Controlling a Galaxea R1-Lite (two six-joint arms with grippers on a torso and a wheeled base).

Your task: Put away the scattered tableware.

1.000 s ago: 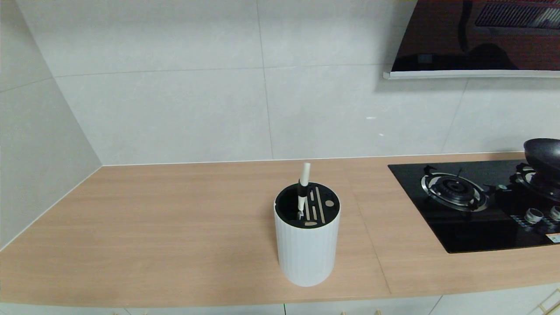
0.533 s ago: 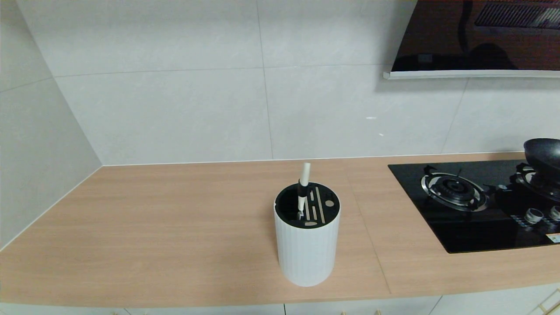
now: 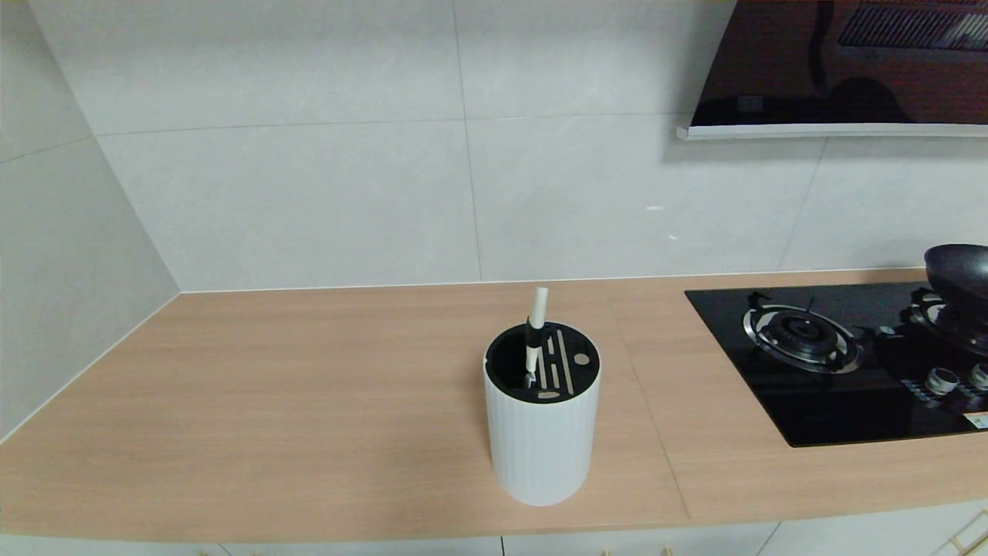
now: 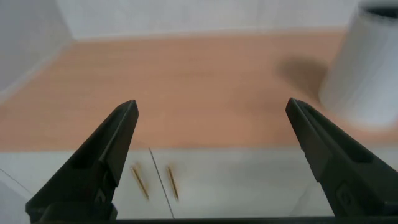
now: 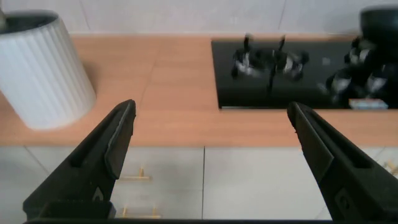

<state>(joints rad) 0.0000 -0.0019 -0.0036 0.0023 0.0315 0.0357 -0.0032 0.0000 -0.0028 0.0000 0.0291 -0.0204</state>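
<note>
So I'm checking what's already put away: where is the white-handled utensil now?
Head view: the white-handled utensil stands nearly upright in the white holder on the counter, left of the stove.

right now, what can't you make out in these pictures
Utensil: head view, its lower end is sunk in the white holder, so its type is unclear.
Black pan: head view, cut off by the right edge.
Holder's top: left wrist view, cut off by the picture's edge.
</note>
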